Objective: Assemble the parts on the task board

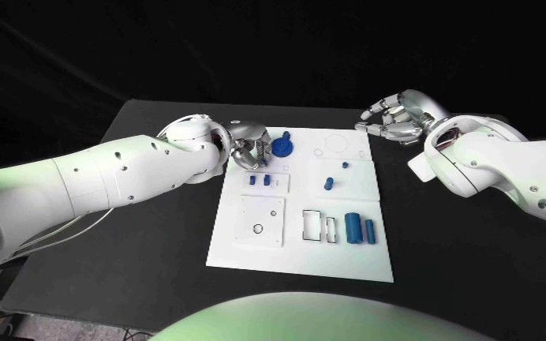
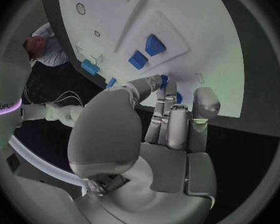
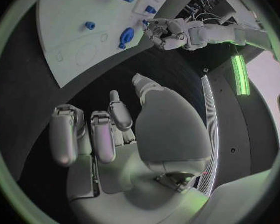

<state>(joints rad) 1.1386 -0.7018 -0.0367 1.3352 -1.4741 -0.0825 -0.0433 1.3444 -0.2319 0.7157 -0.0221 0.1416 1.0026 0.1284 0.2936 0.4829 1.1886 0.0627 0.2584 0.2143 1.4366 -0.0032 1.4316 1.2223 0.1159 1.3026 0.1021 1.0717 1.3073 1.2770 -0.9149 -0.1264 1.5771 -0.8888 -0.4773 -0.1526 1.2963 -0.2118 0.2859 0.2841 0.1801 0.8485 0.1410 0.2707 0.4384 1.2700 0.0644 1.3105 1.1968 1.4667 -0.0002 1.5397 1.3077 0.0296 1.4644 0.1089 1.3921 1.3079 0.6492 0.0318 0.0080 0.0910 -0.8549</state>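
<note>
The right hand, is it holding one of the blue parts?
No, the right hand hangs beside the task board, fingers curled on nothing.

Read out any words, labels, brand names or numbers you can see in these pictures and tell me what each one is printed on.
White arm, left wrist view: small dark lettering above a purple band, too blurred to read.
Task board, blue parts, left hand and right hand: no text visible.

A black table (image 1: 148, 222) stands against a dark backdrop (image 1: 273, 25), with loose cables (image 2: 65, 97) beside it.
</note>
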